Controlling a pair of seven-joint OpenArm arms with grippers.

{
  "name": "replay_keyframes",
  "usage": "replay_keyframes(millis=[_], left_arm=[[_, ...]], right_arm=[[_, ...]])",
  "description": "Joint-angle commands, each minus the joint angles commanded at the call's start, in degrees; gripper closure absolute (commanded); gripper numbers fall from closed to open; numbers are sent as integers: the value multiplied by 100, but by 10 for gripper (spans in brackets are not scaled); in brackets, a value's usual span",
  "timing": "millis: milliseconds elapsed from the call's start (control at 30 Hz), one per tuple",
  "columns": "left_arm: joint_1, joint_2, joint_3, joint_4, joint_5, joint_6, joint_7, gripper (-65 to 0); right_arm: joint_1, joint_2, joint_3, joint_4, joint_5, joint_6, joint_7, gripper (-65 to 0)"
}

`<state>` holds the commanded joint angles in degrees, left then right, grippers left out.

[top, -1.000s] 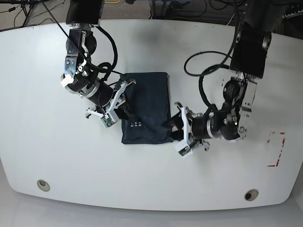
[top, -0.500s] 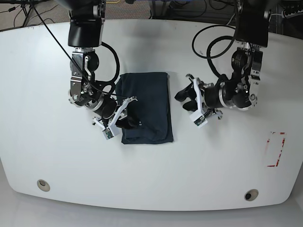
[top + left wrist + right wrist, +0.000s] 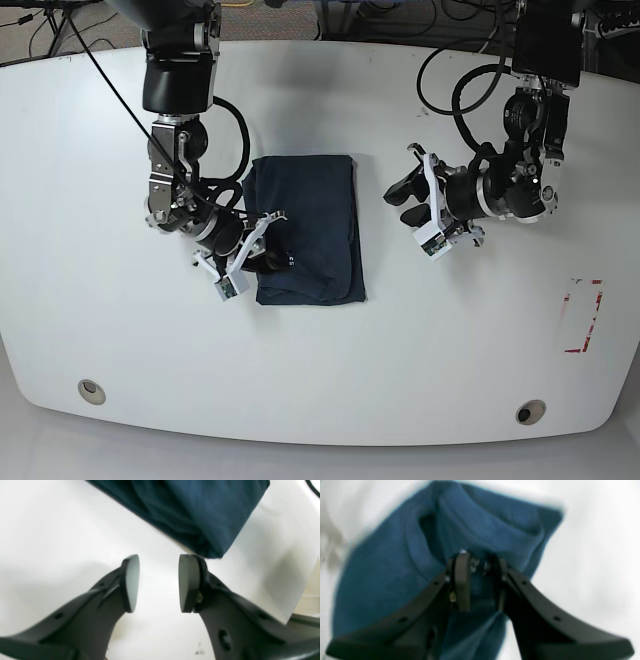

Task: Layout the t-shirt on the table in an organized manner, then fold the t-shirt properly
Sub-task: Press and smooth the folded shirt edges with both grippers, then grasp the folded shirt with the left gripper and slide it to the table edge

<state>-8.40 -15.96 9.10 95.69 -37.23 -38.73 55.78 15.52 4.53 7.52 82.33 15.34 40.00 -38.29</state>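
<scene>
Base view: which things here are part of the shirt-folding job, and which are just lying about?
Part of the job:
- t-shirt, folded into a compact rectangle
- table
- right gripper, fingers pinching the shirt's edge
- left gripper, open, off the cloth

Just lying about:
- tape rectangle
- two grommet holes
- cables behind the table

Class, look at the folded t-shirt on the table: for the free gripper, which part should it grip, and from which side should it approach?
Probably the near right corner of the t-shirt, approached from the side of the open left gripper. That edge lies bare on the table, while the right gripper already pinches the opposite edge.
</scene>
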Motion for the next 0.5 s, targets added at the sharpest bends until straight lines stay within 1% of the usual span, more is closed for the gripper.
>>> replay_keyframes(millis=[100,167,233,333,367,400,433,467,500], left_arm=[[-185,229,0,-9,26,387,-123,-242],[-316,404,26,-79,176,721,-220,-242],[-527,686,185,-246,484,1037,-325,-242],[-774,1020,431,-554,941,1292,-527,-242],[-870,1222,642,-818,1275,1389,-782,-242],[-897,1301,721,-914,1407,1424,-914,-242],[-905,1459,870,-1090,1653,1477,-1169,-242],[-870,1653,1081,-1248,1987,1574,-1538,-242],[-862,1705,1134,-1275,2092,1609,-1653,-242]], right_arm=[[-26,0,18,633,0,0,-422,-138],[-123,53,132,1055,-9,0,-668,-138],[-185,97,290,1389,-9,0,-835,-138],[-246,149,431,1609,0,0,-941,-138],[-264,264,510,1670,0,0,-958,-138],[-290,316,536,1679,9,0,-958,-138],[-352,404,589,1679,35,0,-958,-138],[-422,492,659,1688,35,0,-949,-138],[-440,501,677,1688,35,0,-949,-138]])
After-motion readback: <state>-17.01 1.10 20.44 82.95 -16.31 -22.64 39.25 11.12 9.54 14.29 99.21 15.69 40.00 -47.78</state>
